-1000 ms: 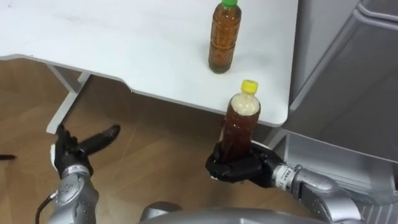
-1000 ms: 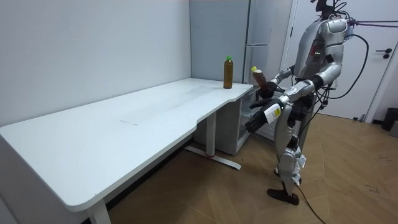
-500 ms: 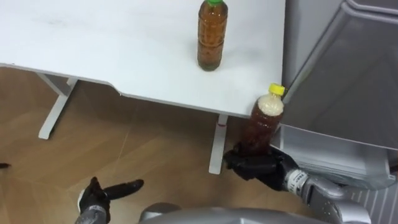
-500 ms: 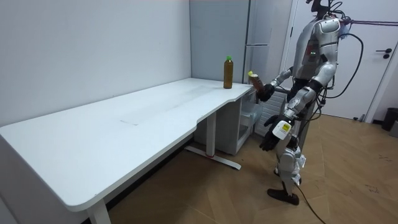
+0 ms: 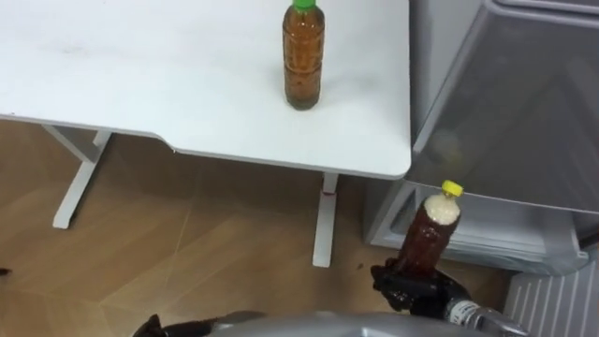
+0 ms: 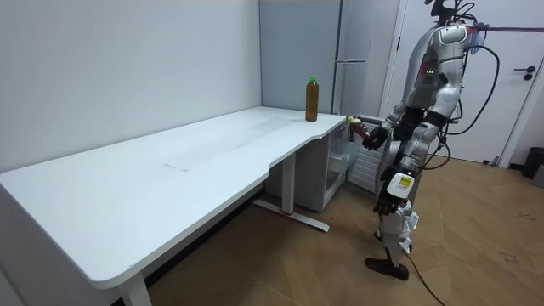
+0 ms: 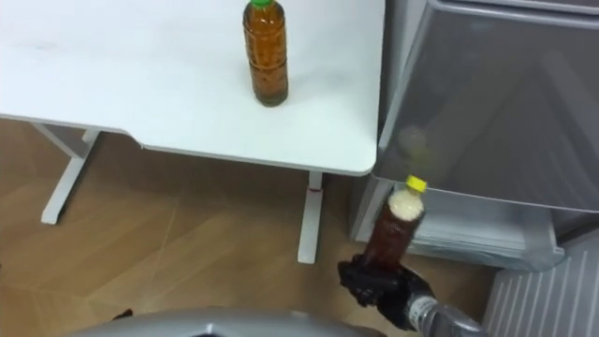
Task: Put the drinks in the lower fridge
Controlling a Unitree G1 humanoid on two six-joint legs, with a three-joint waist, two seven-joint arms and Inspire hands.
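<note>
Brown yellow-capped bottle [image 5: 429, 232] clamped at its base in curled right hand [image 5: 412, 290], off the right corner of table [image 5: 140, 75], before lower fridge [image 5: 496, 239], green-capped bottle [image 5: 304, 56] near table's right edge, left hand [image 6: 384, 203] hanging low.

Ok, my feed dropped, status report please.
Right hand shut on yellow-capped brown drink bottle, tilted before grey fridge's lower compartment. Left hand hangs low at side. Green-capped brown bottle stands on white table, untouched.

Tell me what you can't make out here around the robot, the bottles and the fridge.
Left hand: cut off by the left eye view's lower edge; too small in the room view.
Yellow-capped bottle: its base is hidden inside the right hand.
Lower fridge: its inside is hidden under the grey upper door in the eye views.
</note>
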